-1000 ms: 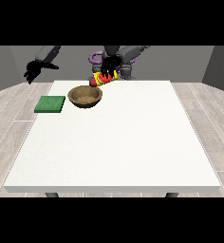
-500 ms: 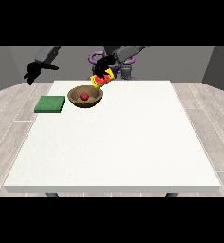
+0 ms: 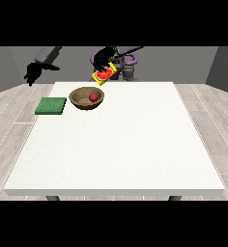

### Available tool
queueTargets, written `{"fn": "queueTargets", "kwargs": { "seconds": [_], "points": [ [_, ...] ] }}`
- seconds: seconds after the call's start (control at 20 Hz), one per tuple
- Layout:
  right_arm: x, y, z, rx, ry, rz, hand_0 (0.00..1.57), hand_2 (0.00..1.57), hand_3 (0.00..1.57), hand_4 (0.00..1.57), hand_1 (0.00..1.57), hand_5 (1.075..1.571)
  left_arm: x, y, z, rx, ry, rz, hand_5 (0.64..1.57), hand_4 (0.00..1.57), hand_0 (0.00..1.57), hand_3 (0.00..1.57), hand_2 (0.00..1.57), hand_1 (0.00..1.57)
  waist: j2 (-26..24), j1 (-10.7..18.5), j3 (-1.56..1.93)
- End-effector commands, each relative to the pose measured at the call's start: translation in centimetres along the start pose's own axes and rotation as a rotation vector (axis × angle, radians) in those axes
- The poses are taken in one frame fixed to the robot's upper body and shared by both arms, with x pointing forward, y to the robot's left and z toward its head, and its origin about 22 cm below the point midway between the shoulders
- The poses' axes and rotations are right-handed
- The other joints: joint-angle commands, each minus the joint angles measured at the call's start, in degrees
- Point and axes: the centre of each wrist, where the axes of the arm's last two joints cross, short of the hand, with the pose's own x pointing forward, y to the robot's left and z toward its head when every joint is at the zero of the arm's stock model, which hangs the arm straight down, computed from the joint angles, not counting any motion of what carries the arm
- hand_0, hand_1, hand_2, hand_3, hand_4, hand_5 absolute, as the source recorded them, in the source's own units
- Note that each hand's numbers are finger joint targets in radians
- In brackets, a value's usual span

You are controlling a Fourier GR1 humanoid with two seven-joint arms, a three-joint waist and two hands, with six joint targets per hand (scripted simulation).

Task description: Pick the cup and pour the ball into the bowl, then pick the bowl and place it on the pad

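The cup [image 3: 104,75] is yellow with a red watermelon picture on its side. It is tilted strongly, its long axis slanting, with the mouth turned down toward the view's left and toward the bowl [image 3: 87,98]. The hand at the view's right [image 3: 105,59] is black and its fingers are curled around the cup's upper part, holding it in the air just behind the bowl and above its far rim.

The bowl is round, brown and looks like wood. It stands upright on the worktop [image 3: 121,140] near the far edge. A small red ball [image 3: 93,97] lies inside it, toward its right side.

Just beside the bowl, at the view's left, lies the pad [image 3: 51,105], a flat green square with a rough-looking surface. It does not touch the bowl.

The hand at the view's left [image 3: 33,74] hangs in the air beyond the worktop's far left corner; I cannot tell how its fingers lie.

The worktop is a large white rectangle with a smooth surface. The floor [image 3: 14,108] has pale grey wooden planks, and the walls [image 3: 183,62] behind are plain grey.
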Motion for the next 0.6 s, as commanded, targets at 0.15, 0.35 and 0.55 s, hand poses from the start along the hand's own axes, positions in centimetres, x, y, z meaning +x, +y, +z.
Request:
{"fn": "queueTargets", "kwargs": {
  "seconds": [0.15,0.35,0.55],
  "points": [
    [-2.4,1.1,1.2,0.009,0.085,-0.042,0.0,0.0,0.0,0.43,0.0,1.555,0.4,2.3,0.4,0.02,-0.012,-0.005,1.462,1.2,1.52,1.57,1.57,1.52,-0.15,1.23,-0.02],
    [-1.1,-0.3,0.9,-0.021,0.095,-0.068,0.0,0.0,0.0,0.47,0.0,1.558,-3.9,-0.6,1.9,0.118,0.203,0.384,1.452,1.27,0.0,1.57,1.57,0.0,0.37,6.01,-0.28],
    [-0.7,-2.1,1.7,-0.075,0.108,-0.064,0.0,0.0,0.0,0.47,0.0,1.558,-8.9,-2.2,3.4,0.192,0.382,0.598,1.57,1.0,0.4,1.57,1.57,0.4,0.3,9.58,-0.3]
  ]
}}
